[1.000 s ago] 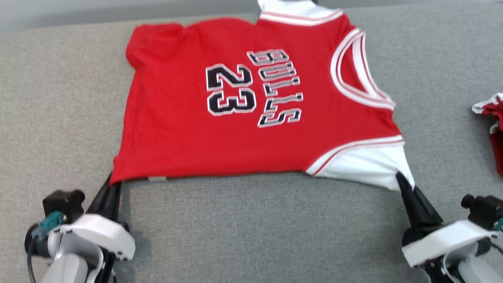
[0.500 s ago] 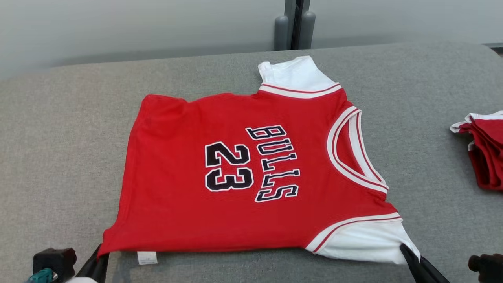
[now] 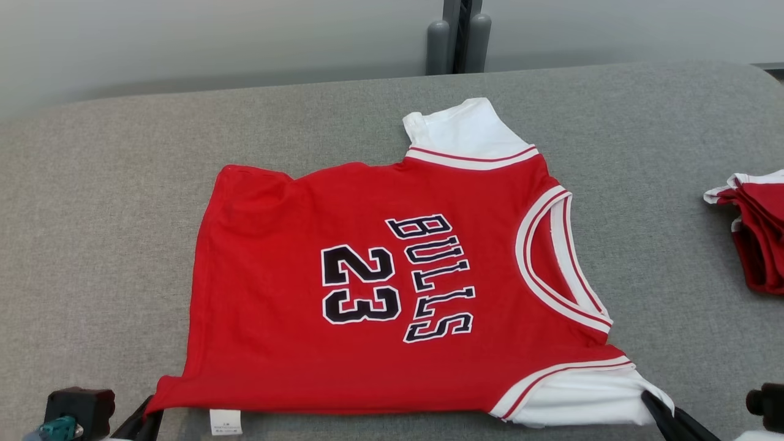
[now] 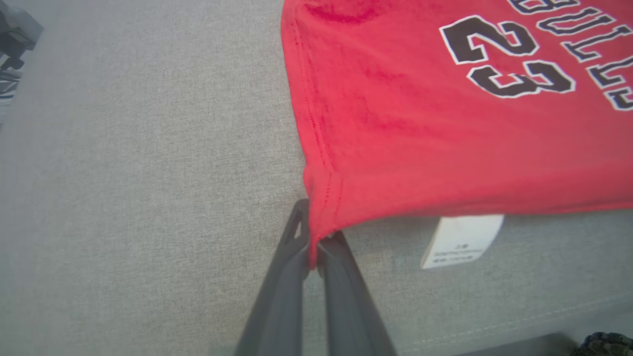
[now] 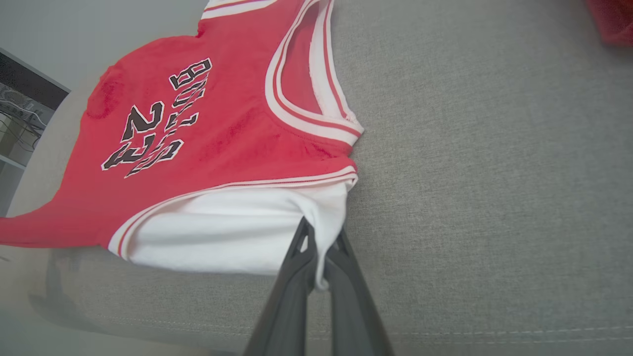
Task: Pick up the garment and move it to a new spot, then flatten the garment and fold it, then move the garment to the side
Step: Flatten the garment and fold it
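The garment (image 3: 367,288) is a red jersey with white sleeves and black "BULLS 23" lettering, spread across the grey padded table (image 3: 92,214) with its near edge slightly raised. My left gripper (image 4: 313,249) is shut on the garment's (image 4: 420,123) red near-left hem corner; it shows at the bottom left of the head view (image 3: 142,415). My right gripper (image 5: 319,269) is shut on the white sleeve (image 5: 237,227) of the garment (image 5: 207,128) at its near-right corner, and it appears at the bottom right of the head view (image 3: 658,409). A white care label (image 4: 462,241) hangs under the near edge.
A folded pile of red and white garments (image 3: 753,233) lies at the table's right edge. A grey post (image 3: 459,37) stands behind the table's far edge. Bare grey table surface lies to the left and right of the jersey.
The head camera has tilted up, so the jersey sits lower in view and the far wall shows. Both grippers keep their hold on the near corners, now nearly out of frame.
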